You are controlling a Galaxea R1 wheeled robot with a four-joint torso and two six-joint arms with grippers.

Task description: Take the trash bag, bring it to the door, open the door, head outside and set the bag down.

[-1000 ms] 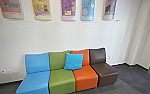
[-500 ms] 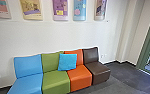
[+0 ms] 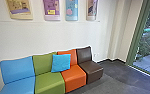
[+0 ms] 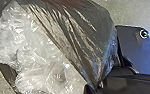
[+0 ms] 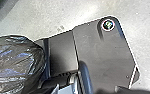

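Observation:
Large in the left wrist view is the trash bag (image 4: 88, 32), a dark, shiny, thin film with crumpled clear plastic (image 4: 38, 55) showing beside it. Its folds run together at my left gripper (image 4: 94, 88), which is shut on it. In the right wrist view the dark bag (image 5: 14, 65) bulges beside the robot's own plate; I cannot tell how my right gripper stands. The head view has a green-framed glass pane (image 3: 147, 47) at the right, with shrubs and pale paving behind it. Whether this is the door, I cannot tell.
A row of joined seats, blue (image 3: 17, 71), green (image 3: 49, 81), orange (image 3: 74, 77) and brown (image 3: 91, 68), stands along the white wall (image 3: 53, 35). A blue cushion (image 3: 61, 63) rests on it. Dark floor (image 3: 116, 75) runs between the seats and the glass.
The head camera has turned toward the right: seats and wall panels sit farther left in its view, and more of the green-framed glass and the outdoors shows.

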